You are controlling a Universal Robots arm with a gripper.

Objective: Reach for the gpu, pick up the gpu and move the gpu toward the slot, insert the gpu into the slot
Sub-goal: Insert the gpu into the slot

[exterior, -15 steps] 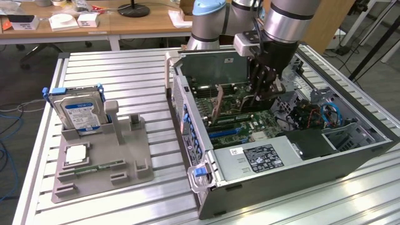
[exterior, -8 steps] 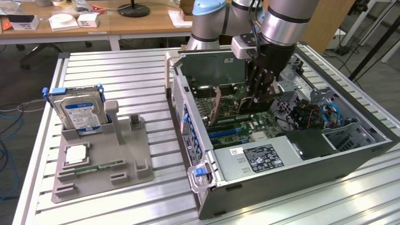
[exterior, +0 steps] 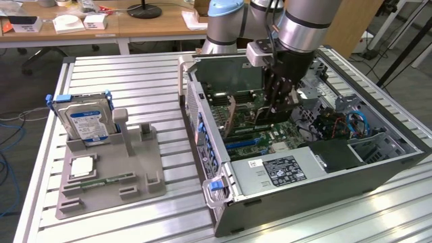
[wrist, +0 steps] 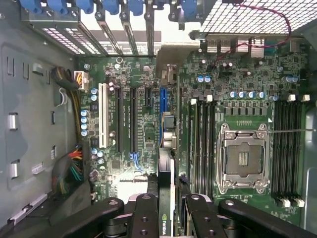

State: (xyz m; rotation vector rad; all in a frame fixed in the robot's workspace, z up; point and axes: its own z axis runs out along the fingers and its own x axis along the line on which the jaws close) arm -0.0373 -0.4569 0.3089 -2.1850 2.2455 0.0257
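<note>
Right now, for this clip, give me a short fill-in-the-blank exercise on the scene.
1. The gripper is shut on the ____, held edge-on between the jaws.
2. It hangs inside the open computer ____, above the motherboard.
3. The hard drive stands upright in the grey ____ on the exterior view's left.

Missing words: gpu; case; holder

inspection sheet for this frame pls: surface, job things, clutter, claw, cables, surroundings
Surface: slatted metal table.
Job's things: gpu edge-on between the claw's fingers, above the motherboard in the open PC case.
Clutter: grey fixture holding a hard drive and a memory stick.
Claw: claw shut on the gpu, inside the case.
Cables: wire bundles in the case; blue cable on the floor.
Surroundings: wooden desks behind.
</note>
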